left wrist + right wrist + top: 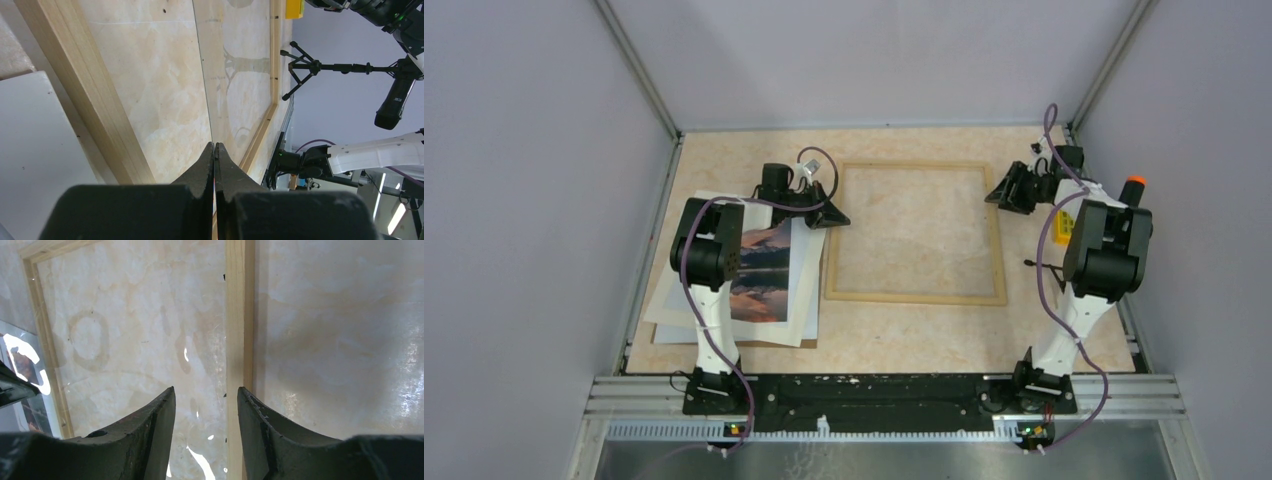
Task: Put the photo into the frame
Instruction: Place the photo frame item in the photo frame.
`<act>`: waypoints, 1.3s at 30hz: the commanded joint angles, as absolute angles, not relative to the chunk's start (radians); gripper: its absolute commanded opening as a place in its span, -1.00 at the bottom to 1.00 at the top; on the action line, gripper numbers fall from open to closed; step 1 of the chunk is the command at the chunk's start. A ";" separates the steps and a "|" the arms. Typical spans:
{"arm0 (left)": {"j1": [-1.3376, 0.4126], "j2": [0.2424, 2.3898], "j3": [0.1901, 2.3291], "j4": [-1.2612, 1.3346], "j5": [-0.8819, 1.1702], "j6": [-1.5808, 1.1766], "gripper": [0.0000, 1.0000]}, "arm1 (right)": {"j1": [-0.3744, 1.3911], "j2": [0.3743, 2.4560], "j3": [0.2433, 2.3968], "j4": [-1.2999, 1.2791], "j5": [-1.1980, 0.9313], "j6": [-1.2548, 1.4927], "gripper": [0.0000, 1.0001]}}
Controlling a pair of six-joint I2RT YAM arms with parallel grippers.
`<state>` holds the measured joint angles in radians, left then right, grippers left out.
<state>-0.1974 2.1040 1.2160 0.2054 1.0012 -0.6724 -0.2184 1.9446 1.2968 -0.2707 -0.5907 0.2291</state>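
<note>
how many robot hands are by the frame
2. The left hand, shut, is at the frame's left rail near its middle. The right hand, open, is at its right rail. None seem hidden.

frame (915,297): I read light bare wood, matt, fine grain.
pane (130,340): clear and glossy; I see bright glints.
photo (764,270): paper print; I cannot judge its finish.
table (904,335): marbled beige, smooth.
right gripper (206,395): fingers (150,435) black plastic, matt, finely grainy.
</note>
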 commanded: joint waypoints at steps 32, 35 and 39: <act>-0.212 2.115 1.315 0.044 0.937 -0.560 -1.00 | -0.179 1.981 1.355 -0.306 -0.431 0.220 -0.49; -0.213 2.117 1.320 0.013 0.928 -0.541 -1.00 | -0.179 1.985 1.357 -0.311 -0.432 0.220 -0.47; -0.214 2.117 1.328 -0.020 0.919 -0.526 -1.00 | -0.179 2.006 1.372 -0.324 -0.455 0.217 -0.44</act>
<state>-0.2070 2.1254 1.2881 0.0200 0.9253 -0.5713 -0.1860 2.0232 1.3430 -0.3267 -0.4606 0.2306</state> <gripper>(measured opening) 0.004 0.273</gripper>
